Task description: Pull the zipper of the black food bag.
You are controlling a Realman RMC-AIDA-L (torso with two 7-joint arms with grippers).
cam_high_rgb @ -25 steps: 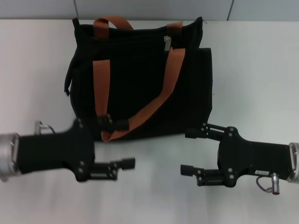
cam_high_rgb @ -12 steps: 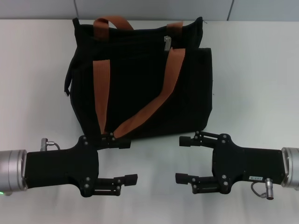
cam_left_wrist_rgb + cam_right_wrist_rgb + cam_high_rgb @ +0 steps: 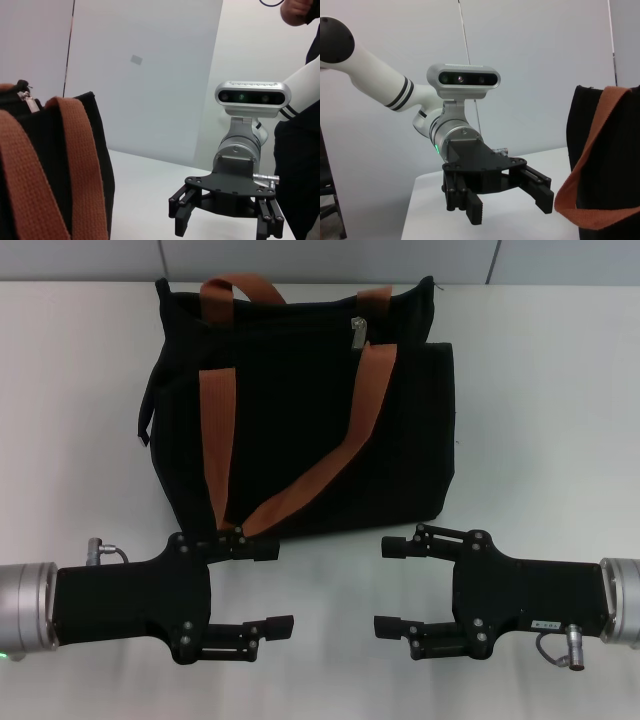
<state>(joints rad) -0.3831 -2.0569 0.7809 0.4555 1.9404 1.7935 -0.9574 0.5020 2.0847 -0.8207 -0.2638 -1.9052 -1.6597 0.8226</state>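
Standing upright near the far edge of the white tabletop, the black fabric food bag with orange webbing handles shows its top seam to the head camera, so the small silver metal zipper pull sits exposed, right of the seam's middle. Both arms hover near the robot, short of the bag: the left black gripper and the right black gripper face each other, fingers spread, holding nothing. No brand or readable writing shows on the bag; a small label on the right arm is illegible
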